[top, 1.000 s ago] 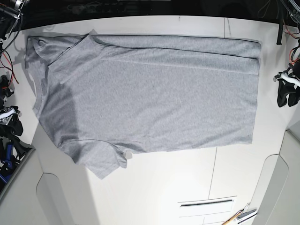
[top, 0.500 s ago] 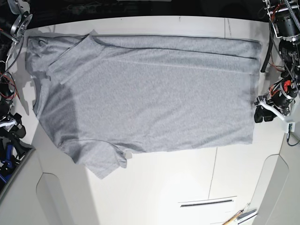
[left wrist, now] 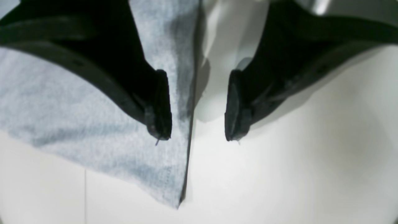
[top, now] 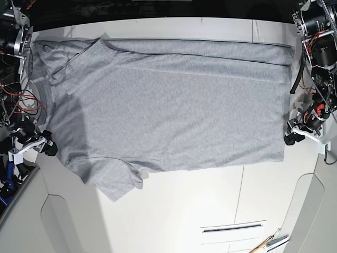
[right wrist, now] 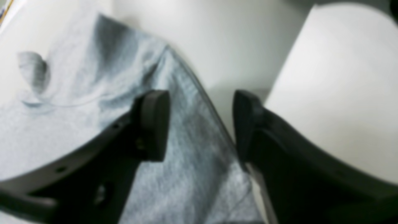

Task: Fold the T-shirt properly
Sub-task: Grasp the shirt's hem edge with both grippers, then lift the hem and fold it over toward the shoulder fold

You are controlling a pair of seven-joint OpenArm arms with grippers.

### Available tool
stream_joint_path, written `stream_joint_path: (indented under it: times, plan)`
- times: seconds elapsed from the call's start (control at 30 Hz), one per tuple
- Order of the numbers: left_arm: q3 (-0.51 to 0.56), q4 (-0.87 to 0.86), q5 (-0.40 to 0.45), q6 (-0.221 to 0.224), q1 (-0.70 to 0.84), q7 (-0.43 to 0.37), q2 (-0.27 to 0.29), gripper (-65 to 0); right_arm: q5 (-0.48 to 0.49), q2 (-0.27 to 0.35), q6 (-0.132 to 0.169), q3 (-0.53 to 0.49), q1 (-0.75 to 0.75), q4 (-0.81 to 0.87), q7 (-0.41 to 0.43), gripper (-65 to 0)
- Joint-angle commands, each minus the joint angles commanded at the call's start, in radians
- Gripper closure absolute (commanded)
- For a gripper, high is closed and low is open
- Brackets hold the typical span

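With the shirt (top: 168,105) flat on the table (top: 200,205), our left gripper (left wrist: 197,109) and right gripper (right wrist: 202,124) hover, jaws apart, straddling opposite edges, and we risk pinching only one layer or dragging cloth into wrinkles.

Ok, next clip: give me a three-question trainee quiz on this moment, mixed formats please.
1. True or false: the left gripper is already shut on the T-shirt.
2. Multiple choice: in the left wrist view, where does the shirt's edge lie?
A. between the two fingers
B. far outside both fingers
C. out of view
3. Short answer: in the base view, which sleeve is folded in over the shirt body, the one at the far table edge or the near one?

Key:
1. False; it is open, straddling the hem corner.
2. A.
3. The far one; the near sleeve sticks out onto the table.
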Motion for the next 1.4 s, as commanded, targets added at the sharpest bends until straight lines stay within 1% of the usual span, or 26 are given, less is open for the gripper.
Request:
stream_joint_path:
  times: [0.1, 0.2, 0.27, 0.3, 0.4, 0.43, 0.57, 0.6, 0.7, 0.73, 0.77, 0.87, 0.97, 1.07, 1.17, 1.23, 1.3, 1.4]
  plan:
    - [0.0, 0.0, -0.039, 0.0, 0.0, 0.011, 0.006, -31.6, 0.0, 0.0, -0.002, 0.0, 0.0, -0.002, 0.0, -33.6]
    - [0.0, 0.0, -0.044, -0.015, 0.0, 0.02, 0.023, -31.6, -0.006, 0.0, -0.002, 0.0, 0.0, -0.002, 0.0, -33.6]
    - [0.0, 0.0, -0.045, -0.015, 0.0, 0.031, 0.04, -31.6, -0.007, 0.0, -0.002, 0.0, 0.0, -0.002, 0.0, -33.6]
    - [0.0, 0.0, -0.045, -0.014, 0.0, 0.034, 0.047, -31.6, -0.007, 0.0, -0.002, 0.0, 0.0, -0.002, 0.0, -34.6]
    - [0.0, 0.0, -0.045, -0.015, 0.0, 0.033, 0.058, -31.6, -0.008, 0.0, -0.002, 0.0, 0.0, -0.002, -0.001, -43.9]
    - [0.0, 0.0, -0.045, -0.015, 0.0, 0.034, 0.058, -31.6, -0.014, 0.0, -0.002, 0.0, 0.0, -0.002, -0.001, -45.1]
    - [0.0, 0.0, -0.045, -0.015, 0.0, 0.034, 0.058, -31.6, -0.015, 0.0, 0.0, 0.0, 0.0, -0.002, 0.0, -45.1]
    - [0.0, 0.0, -0.046, -0.015, 0.0, 0.034, 0.058, -31.6, -0.016, -0.001, 0.006, 0.0, 0.0, -0.003, -0.001, -45.1]
    - [0.0, 0.0, -0.047, -0.015, 0.0, 0.034, 0.058, -31.6, -0.018, -0.014, 0.011, 0.0, -0.001, -0.006, -0.005, -45.1]
    - [0.0, 0.0, -0.051, -0.016, 0.0, 0.035, 0.058, -31.6, -0.018, -0.023, 0.023, 0.0, 0.0, -0.008, -0.004, -45.1]
    - [0.0, 0.0, -0.066, -0.023, 0.0, 0.037, 0.058, -31.6, -0.018, -0.045, 0.027, 0.0, 0.0, -0.008, -0.004, -45.1]
    - [0.0, 0.0, -0.069, -0.023, 0.0, 0.037, 0.058, -31.6, -0.024, -0.093, 0.027, 0.0, 0.0, -0.008, -0.004, -45.1]
    - [0.0, 0.0, -0.072, -0.023, 0.0, 0.037, 0.059, -31.6, -0.064, -0.138, 0.036, 0.0, 0.0, -0.008, -0.004, -45.1]
    - [0.0, 0.0, -0.071, -0.023, 0.0, 0.037, 0.068, -31.6, -0.074, -0.164, 0.035, 0.0, 0.0, -0.008, -0.003, -45.1]
    - [0.0, 0.0, -0.066, -0.022, -0.004, 0.037, 0.08, -31.6, -0.076, -0.164, 0.035, 0.0, 0.0, -0.008, -0.003, -45.0]
    - [0.0, 0.0, -0.06, -0.022, -0.014, 0.036, 0.086, -31.6, -0.095, -0.163, 0.035, 0.0, 0.0, -0.008, -0.003, -44.9]
    - [0.0, 0.0, -0.06, -0.022, -0.028, 0.036, 0.089, -31.6, -0.112, -0.163, 0.035, 0.0, 0.0, -0.008, -0.004, -44.9]
    - [0.0, 0.0, -0.051, -0.022, -0.045, 0.037, 0.088, -31.6, -0.113, -0.163, 0.035, 0.0, 0.0, -0.008, -0.004, -44.9]
